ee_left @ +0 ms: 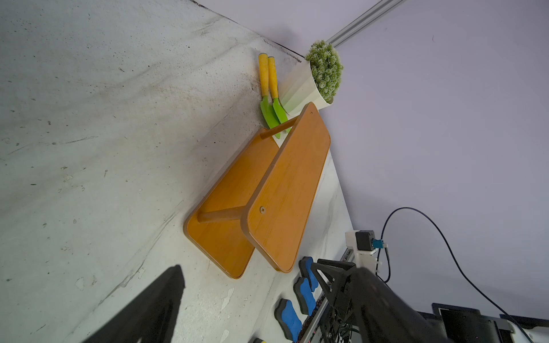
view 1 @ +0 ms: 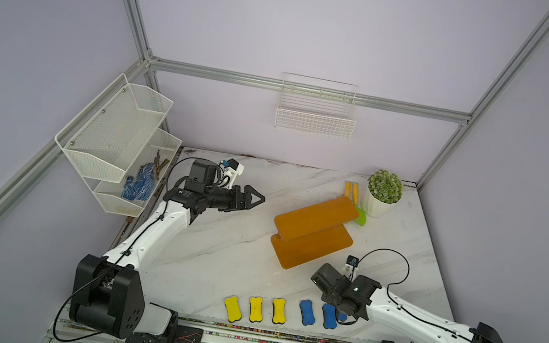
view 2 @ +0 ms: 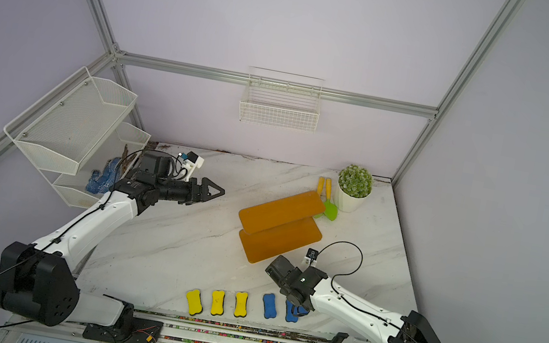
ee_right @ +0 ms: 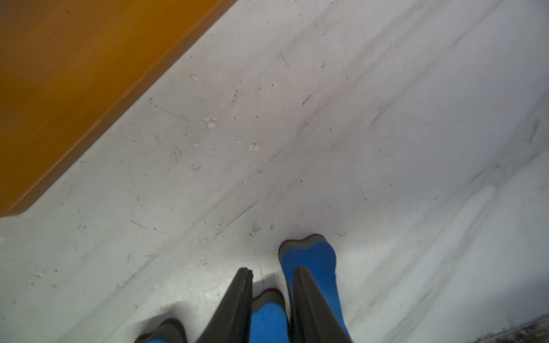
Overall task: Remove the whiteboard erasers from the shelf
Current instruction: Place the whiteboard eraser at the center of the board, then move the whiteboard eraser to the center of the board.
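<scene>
Erasers (view 1: 279, 310): all are lying off the shelf (view 1: 312, 230), in a row on the table (view 1: 214, 245) along its front edge, at lower centre of both top views. Three yellow ones are sitting at the left of the row. Two blue ones (view 1: 307, 312) are sitting to their right, each apart from its neighbour. A third blue eraser (view 1: 343, 317) is showing only as a sliver at the right end, under the right arm's wrist.

Both boards of the shelf are standing bare, right of centre, well apart from the row.

The right gripper (ee_right: 273, 268) is pointing down over the right end of the row. In the right wrist view its fingers (ee_right: 312, 303) are standing a little apart. One blue eraser (ee_right: 269, 314) is showing in the gap and another (ee_right: 309, 255) is lying partly behind one finger. Cannot tell whether the fingers are pinching anything or only hanging above.

The left gripper (view 1: 258, 198) is hovering over bare table at centre left of both top views, well apart from shelf and row. In the left wrist view its fingers (ee_left: 154, 306) are spreading wide, grasping nothing.

Two spatulas (view 1: 355, 193) are lying behind the shelf, beside the plant (view 1: 384, 191), toward the upper right. Gloves (view 1: 137, 182) are sitting in the rack (view 1: 111, 136) at left. A basket (view 1: 314, 118) is hanging on the back wall.
</scene>
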